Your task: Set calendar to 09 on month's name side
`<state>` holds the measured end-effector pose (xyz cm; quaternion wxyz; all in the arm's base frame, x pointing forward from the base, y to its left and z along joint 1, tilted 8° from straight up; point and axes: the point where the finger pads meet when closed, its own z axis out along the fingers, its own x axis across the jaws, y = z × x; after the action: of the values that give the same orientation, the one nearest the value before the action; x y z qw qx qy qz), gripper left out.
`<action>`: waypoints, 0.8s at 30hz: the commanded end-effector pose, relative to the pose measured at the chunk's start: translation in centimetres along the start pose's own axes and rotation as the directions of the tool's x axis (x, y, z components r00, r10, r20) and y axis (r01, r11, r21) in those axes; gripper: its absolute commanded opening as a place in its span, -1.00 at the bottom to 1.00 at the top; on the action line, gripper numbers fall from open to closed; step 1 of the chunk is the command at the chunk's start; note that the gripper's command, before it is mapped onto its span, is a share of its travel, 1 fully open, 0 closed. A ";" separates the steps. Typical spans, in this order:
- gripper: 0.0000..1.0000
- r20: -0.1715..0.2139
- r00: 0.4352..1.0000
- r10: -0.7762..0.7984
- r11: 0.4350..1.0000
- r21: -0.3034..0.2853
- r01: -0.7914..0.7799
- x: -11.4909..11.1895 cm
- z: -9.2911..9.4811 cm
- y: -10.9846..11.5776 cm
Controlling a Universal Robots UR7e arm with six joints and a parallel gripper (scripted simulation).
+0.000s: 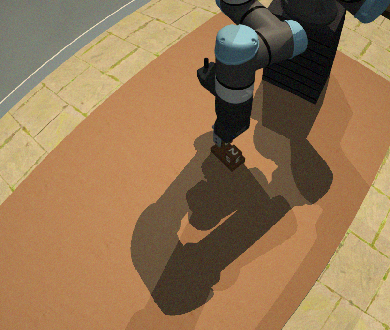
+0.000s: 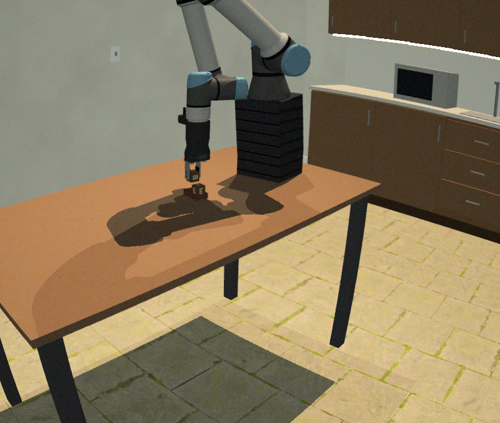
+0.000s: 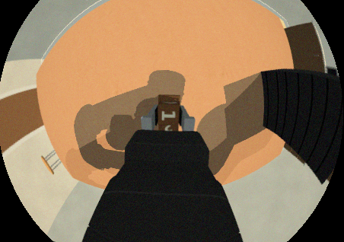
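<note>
Gripper (image 1: 222, 142) (image 2: 192, 174) (image 3: 168, 111): I have it clamped on the raised number cube (image 2: 194, 176) (image 3: 168, 114).
Tray (image 1: 220, 156) (image 2: 190, 193): flat on table (image 1: 82, 199) (image 2: 82, 218) (image 3: 171, 33), holding the other cube (image 1: 234, 155) (image 2: 198, 189).

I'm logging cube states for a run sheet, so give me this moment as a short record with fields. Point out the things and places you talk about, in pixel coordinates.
gripper (image 2: 192, 176) (image 3: 168, 111): shut on one cube (image 2: 194, 176) (image 3: 168, 113)
held cube: raised above the tray (image 1: 220, 155) (image 2: 190, 193)
other cube (image 1: 233, 151) (image 2: 198, 188): in the tray, 2 on top
tray: on the table (image 1: 82, 177) (image 2: 82, 204) (image 3: 171, 29)
month side: cannot tell
</note>
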<state>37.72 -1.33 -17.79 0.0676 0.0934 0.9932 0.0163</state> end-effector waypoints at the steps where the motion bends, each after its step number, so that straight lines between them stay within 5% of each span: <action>1: 0.20 0.001 1.000 0.000 1.000 0.000 0.000 0.0 0.0 0.0; 24: 0.20 0.001 1.000 0.000 1.000 0.000 0.000 0.0 1.1 0.0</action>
<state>37.84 -1.32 -18.64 0.0676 0.0934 0.9932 0.0163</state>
